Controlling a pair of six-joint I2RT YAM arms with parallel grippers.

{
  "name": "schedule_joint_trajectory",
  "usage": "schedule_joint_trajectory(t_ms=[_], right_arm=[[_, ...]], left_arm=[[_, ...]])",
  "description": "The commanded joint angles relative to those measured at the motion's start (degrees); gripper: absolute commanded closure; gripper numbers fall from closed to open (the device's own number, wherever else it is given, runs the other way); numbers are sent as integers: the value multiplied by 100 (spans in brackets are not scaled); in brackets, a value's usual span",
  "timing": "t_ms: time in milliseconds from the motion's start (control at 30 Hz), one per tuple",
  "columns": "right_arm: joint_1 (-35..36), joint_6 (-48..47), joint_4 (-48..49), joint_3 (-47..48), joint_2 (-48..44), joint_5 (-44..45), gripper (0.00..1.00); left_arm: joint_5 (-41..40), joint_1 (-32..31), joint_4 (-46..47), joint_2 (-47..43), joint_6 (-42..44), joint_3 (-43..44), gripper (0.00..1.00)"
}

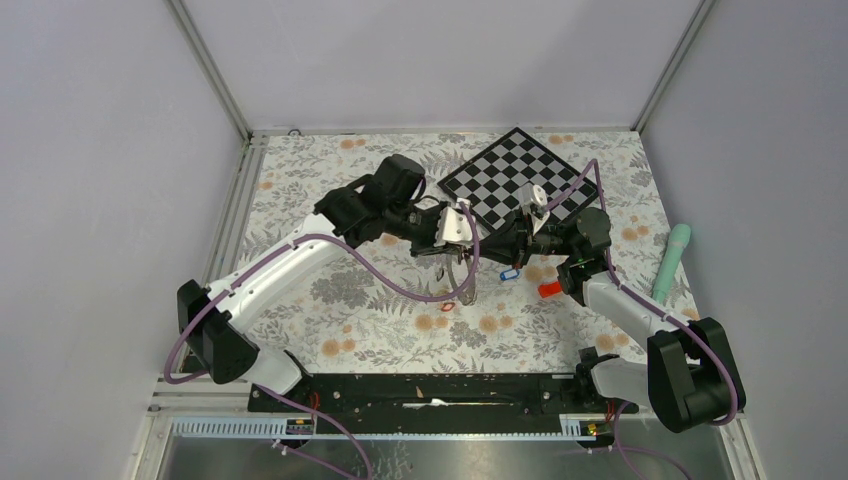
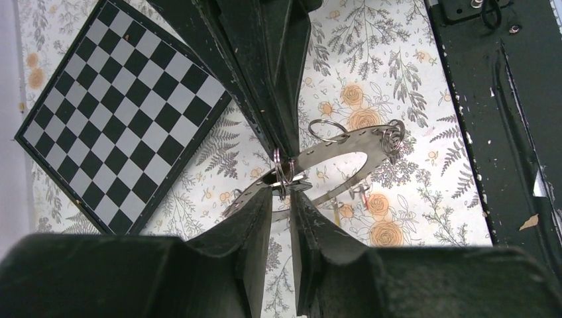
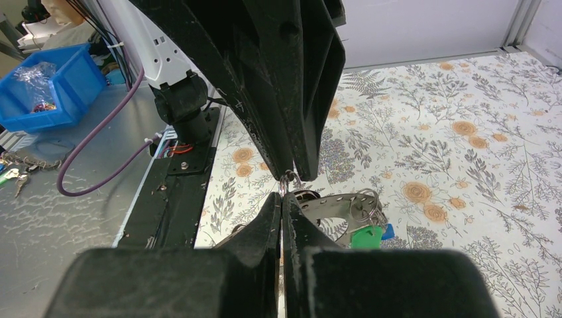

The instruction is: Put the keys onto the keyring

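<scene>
The keyring [image 2: 344, 151] is a flat grey metal ring with small holes, held in the air between both grippers. My left gripper [image 2: 281, 192] is partly open at its rim. My right gripper [image 3: 283, 192] is shut on a small split ring [image 3: 286, 180] at that same rim, facing the left fingers [image 3: 291, 119]. Keys hang from the keyring's far side: a green tag [image 3: 366, 236] and a blue tag [image 3: 388, 231] beside it. More split rings [image 2: 395, 132] sit on it. In the top view the grippers [image 1: 462, 235] [image 1: 500, 243] meet over the table's middle, with a blue tag [image 1: 509, 273] just below them.
A chequered board [image 1: 520, 180] lies at the back, right behind the grippers. A red block [image 1: 549, 289] lies right of the blue tag. A mint-green cylinder [image 1: 672, 260] lies at the right edge. A small red item [image 1: 447, 304] lies on the floral cloth in front.
</scene>
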Motion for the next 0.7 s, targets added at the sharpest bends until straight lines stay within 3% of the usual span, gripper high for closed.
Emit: schedule_joint_trajectory(t_ms=[0, 200, 367, 667], right_arm=[[-40, 19, 246, 271, -158, 49, 100], [-46, 0, 233, 254, -155, 62, 100], [-53, 11, 143, 278, -155, 223, 100], [-64, 163, -191, 396, -87, 719, 100]], left_arm=[[16, -16, 162, -3, 81, -30, 77], [136, -21, 168, 37, 46, -19, 83], [211, -21, 164, 45, 46, -70, 100], [-275, -157, 555, -110, -129, -293, 100]])
